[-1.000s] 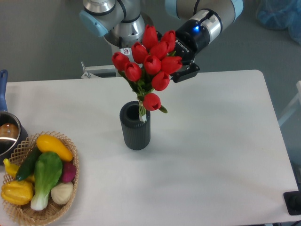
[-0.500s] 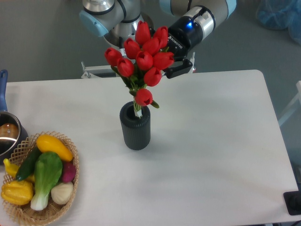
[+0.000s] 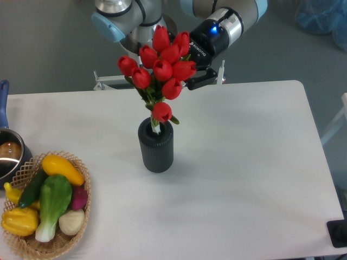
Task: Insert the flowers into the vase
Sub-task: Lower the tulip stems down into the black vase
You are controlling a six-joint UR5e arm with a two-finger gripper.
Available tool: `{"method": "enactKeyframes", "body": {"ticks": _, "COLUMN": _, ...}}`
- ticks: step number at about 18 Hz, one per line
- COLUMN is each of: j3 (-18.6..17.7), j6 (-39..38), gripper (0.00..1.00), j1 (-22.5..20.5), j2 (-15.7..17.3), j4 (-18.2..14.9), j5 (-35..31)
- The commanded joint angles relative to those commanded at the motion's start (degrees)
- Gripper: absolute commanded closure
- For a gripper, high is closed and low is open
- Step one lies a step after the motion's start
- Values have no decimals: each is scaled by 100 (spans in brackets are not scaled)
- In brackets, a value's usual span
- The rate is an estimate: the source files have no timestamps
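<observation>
Insertion is under way: the flowers [image 3: 160, 64] hang over the vase [image 3: 156, 146], stem tips at its mouth. The tool [image 3: 196, 80], at 2 o'clock, is mostly hidden; grip unclear. Next: lower straight.

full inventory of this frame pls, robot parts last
Red tulip bunch on green stems: about nine heads, stem ends at the vase mouth.
Dark ribbed cylindrical vase: one, upright, table centre-left.
Wicker basket: one, tan, front-left corner, holding yellow, green, purple and white vegetables.
Metal pot with blue handle: one, left edge, partly cut off.
White table: one.
Blue item: floor, top right, unclear.
Gripper: behind the tulips, fingers partly hidden.
</observation>
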State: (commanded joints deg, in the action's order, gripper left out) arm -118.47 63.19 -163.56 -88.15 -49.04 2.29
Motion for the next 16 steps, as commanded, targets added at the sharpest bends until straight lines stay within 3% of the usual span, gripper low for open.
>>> {"method": "enactKeyframes", "body": {"ticks": 16, "j3": -264, "j6": 132, "gripper": 55, "j1": 0, "j2": 9, "j4": -9, "j5": -290}}
